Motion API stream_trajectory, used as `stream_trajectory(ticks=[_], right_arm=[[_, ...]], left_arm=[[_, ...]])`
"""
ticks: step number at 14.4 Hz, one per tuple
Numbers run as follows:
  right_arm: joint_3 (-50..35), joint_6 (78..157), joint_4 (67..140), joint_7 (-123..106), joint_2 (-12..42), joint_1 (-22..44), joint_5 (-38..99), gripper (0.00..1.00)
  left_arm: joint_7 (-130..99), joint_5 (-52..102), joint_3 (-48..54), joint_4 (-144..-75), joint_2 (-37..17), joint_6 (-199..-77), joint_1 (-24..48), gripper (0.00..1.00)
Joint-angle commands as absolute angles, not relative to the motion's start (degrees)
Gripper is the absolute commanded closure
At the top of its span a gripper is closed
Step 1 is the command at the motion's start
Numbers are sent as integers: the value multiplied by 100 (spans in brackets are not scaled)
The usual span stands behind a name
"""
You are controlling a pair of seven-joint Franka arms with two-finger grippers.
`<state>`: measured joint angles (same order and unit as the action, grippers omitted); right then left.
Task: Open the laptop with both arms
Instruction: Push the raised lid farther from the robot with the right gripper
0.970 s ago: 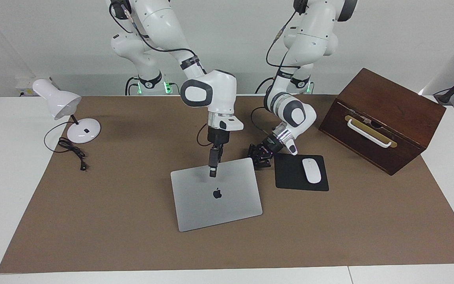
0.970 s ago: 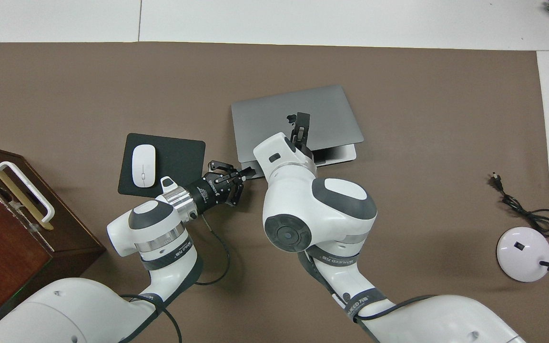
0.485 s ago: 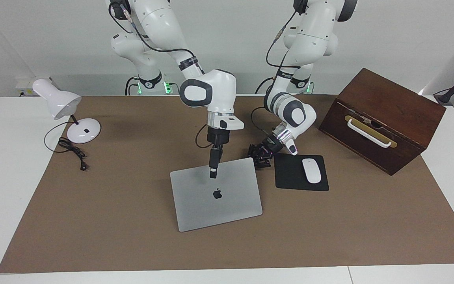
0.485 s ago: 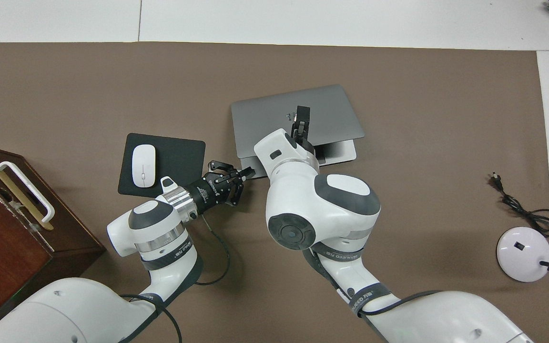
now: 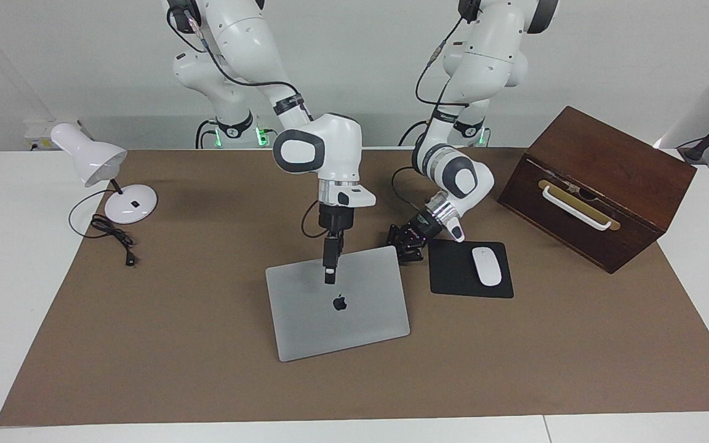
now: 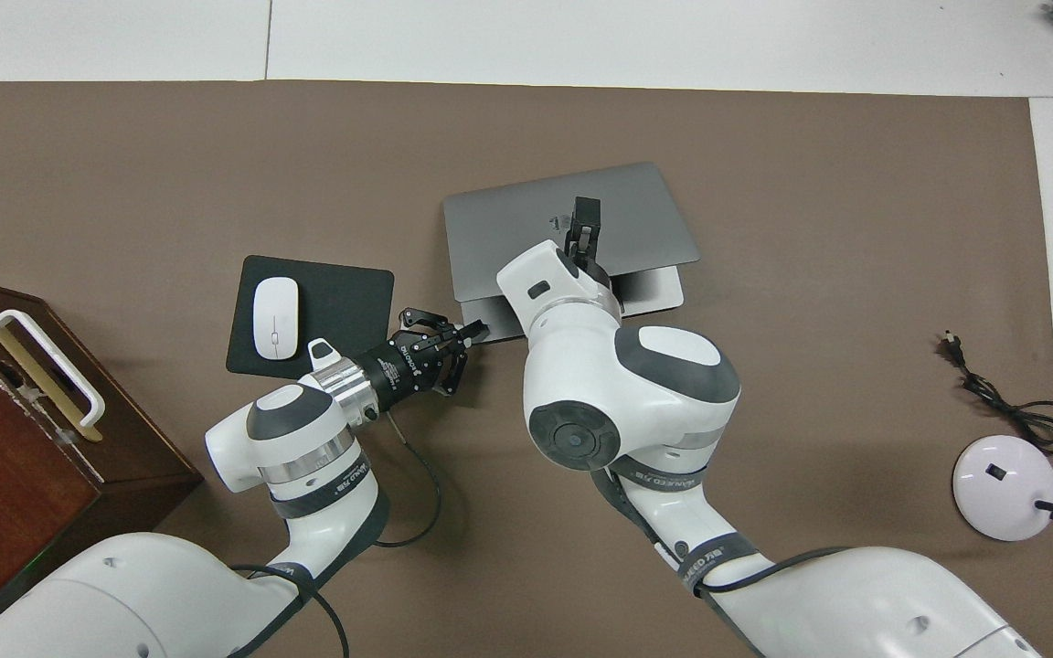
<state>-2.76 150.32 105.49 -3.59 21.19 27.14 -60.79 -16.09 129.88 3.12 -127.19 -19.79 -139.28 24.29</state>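
The silver-grey laptop [image 5: 354,320] lies mid-table with its apple logo up. Its lid [image 6: 508,242] is lifted a little along the edge nearer the robots, so a strip of the base [image 6: 659,289] shows under it. My right gripper [image 5: 329,278] [image 6: 587,208] reaches forward along the lid from that raised edge, one finger above the lid's top, wide open. My left gripper [image 5: 401,245] [image 6: 479,331] sits low at the laptop's corner beside the mouse pad. It is shut, its tips against the base there.
A black mouse pad [image 5: 453,280] with a white mouse [image 5: 486,266] lies beside the laptop toward the left arm's end. A dark wooden box [image 5: 600,184] stands past it. A white desk lamp [image 5: 93,160] and its cable [image 5: 114,237] sit at the right arm's end.
The right gripper has slid a little farther along the lid, and the lid's near edge has risen slightly, showing more of the base. The left gripper has not moved.
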Motion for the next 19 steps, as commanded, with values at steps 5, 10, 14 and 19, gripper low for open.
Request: stream_trajectory(ticks=[5,10,14,19], right_arm=[[-334,15108,10187,-404,2276,2689,-6293,0],[-334,15100,9958,-571,2294,2681,-6284,0],[-334,15126,9923,-563,2294,2672,-6293,0],[-334,15240,9765,-545,2382,2637,-6293,0]], left_arm=[[-1345,13104,308,-12621,-2452,-14019,2417,100],[-1345,13104,308,-12612,-2452,-14019,2417,100],[-1353,13104,308,-12612,-2443,-14001,2408,100],[-1345,13104,308,-12612,-2443,-14001,2400,100]])
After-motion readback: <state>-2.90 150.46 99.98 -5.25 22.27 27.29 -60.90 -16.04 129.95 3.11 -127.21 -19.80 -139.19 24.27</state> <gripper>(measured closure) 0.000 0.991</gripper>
